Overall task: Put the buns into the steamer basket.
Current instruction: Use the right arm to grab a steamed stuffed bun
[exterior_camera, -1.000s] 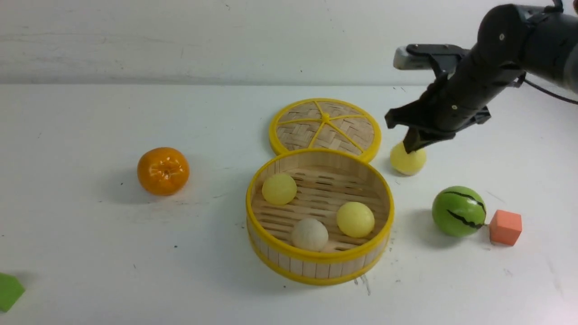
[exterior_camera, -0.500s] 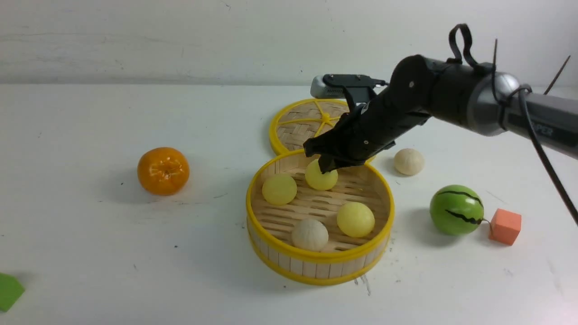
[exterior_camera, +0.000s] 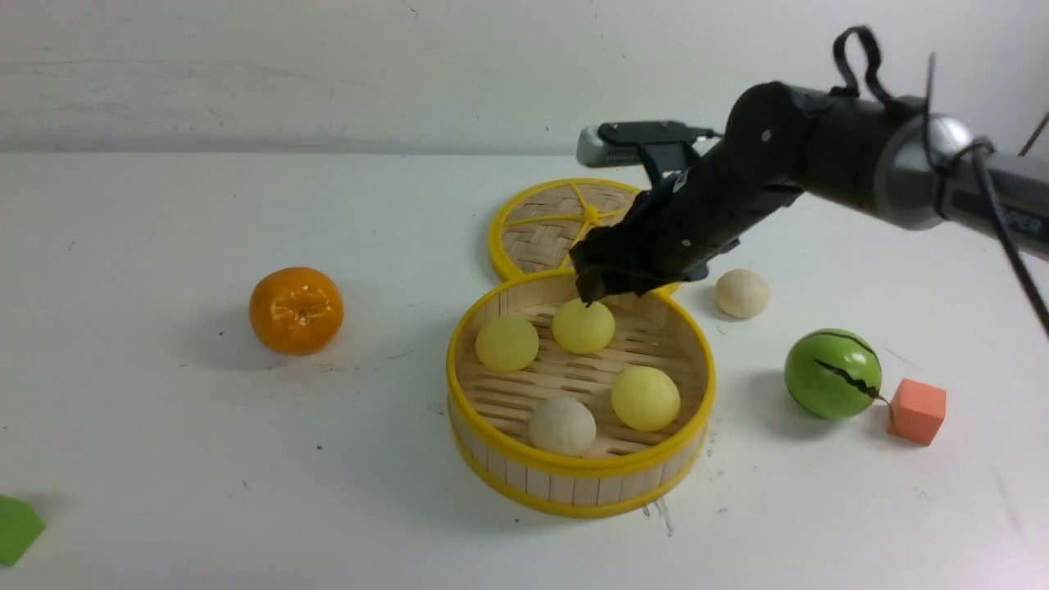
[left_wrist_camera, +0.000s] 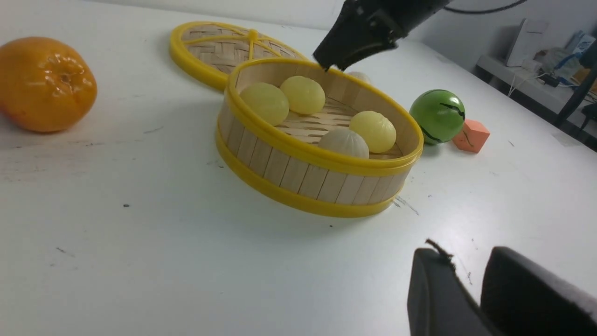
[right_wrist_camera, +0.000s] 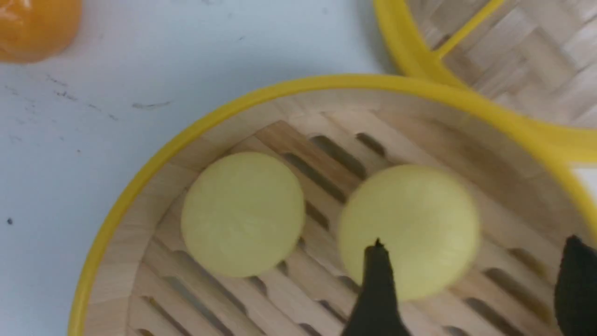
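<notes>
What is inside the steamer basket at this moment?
Four buns lie in the steamer basket: three pale yellow buns and one off-white bun. The open right gripper hides part of the far wall; the floor under each bun is covered too.

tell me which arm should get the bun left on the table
Right. The right end effector is open above the steamer basket, close to the off-white bun on the table. The left end effector sits on the basket's near side, with the basket between it and that bun.
</notes>
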`<state>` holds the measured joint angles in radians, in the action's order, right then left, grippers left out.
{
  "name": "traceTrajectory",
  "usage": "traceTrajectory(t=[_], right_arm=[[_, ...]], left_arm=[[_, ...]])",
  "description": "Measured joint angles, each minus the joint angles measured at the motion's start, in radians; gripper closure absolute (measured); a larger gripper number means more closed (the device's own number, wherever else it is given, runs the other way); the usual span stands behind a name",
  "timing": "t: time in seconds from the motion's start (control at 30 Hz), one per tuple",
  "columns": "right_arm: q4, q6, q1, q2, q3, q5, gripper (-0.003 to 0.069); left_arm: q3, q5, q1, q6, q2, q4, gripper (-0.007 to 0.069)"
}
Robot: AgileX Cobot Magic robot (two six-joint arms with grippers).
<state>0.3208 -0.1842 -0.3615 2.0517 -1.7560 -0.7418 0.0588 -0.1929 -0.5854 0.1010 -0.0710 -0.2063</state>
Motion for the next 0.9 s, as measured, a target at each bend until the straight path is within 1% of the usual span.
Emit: traceTrajectory(t=[0.07,0.13,0.17,0.2,0.27,0.37,0.4,0.43,0.5,0.7,0.9], right_arm=[[-0.067,0.039,0.036,-0.054,-0.002,-0.022,0.0148],[-0.147,0.11,0.091,-0.095,-0.007,-0.04,0.0164],[-0.147,0.116,0.091,-0.095,-0.007,-0.042,0.0167],[-0.181,0.15,0.125,-0.098,-0.011,-0.058,0.0195],[-0.2,0.173,0.175,-0.08,-0.012,-0.079,0.025],[-0.189,0.177,0.206,-0.024,-0.035,-0.083,0.0314],[-0.187,0.177,0.209,-0.019,-0.042,-0.083,0.0318],[-0.172,0.177,0.216,0.009,-0.065,-0.082,0.0341],[-0.161,0.177,0.221,0.062,-0.114,-0.077,0.0364],[-0.143,0.177,0.222,0.172,-0.208,-0.058,0.0386],[-0.144,0.177,0.222,0.247,-0.232,-0.053,0.0386]], left_arm=[[0.0,-0.001,0.0,0.0,0.0,0.0,0.047],[0.0,0.0,0.0,0.0,0.0,0.0,0.047],[0.0,0.0,0.0,0.0,0.0,0.0,0.047],[0.0,0.0,0.0,0.0,0.0,0.0,0.047],[0.0,0.0,0.0,0.0,0.0,0.0,0.0469],[0.0,0.0,0.0,0.0,0.0,0.0,0.047],[0.0,0.0,0.0,0.0,0.0,0.0,0.047],[0.0,0.0,0.0,0.0,0.0,0.0,0.047],[0.0,0.0,0.0,0.0,0.0,0.0,0.0466],[0.0,-0.001,0.0,0.0,0.0,0.0,0.0459],[0.0,-0.001,0.0,0.0,0.0,0.0,0.0456]])
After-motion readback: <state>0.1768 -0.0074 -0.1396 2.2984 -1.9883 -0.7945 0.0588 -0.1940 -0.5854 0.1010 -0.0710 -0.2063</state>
